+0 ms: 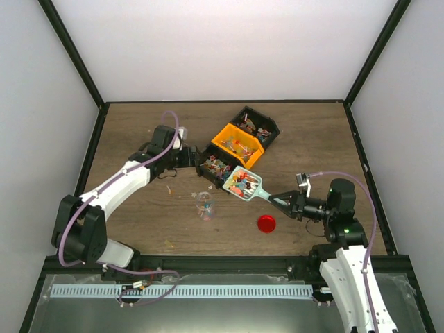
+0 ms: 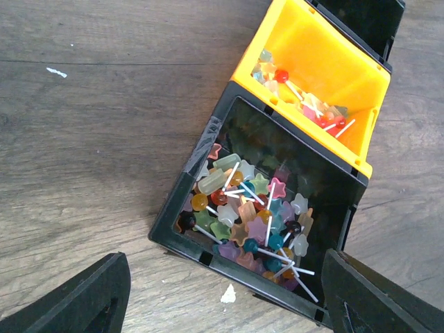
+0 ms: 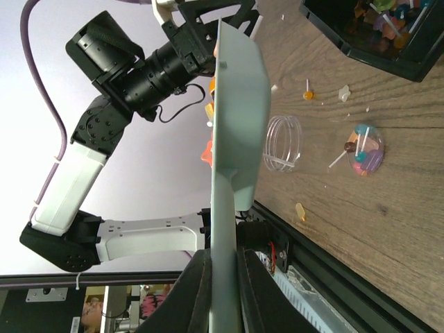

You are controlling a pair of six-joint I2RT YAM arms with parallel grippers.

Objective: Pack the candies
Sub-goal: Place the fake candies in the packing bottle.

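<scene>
The candies are small coloured sweets, some on white sticks. Many fill a black bin, and more lie in the orange bin behind it. My left gripper is open at that black bin's near edge, its left finger well clear. My right gripper is shut on the handle of a teal scoop, which carries several candies above the table. A clear jar stands below it with a few candies at its bottom.
A red round lid lies on the table near my right gripper. A second black bin holding candies sits behind the orange one. Loose candies and scraps are scattered on the wood around the jar.
</scene>
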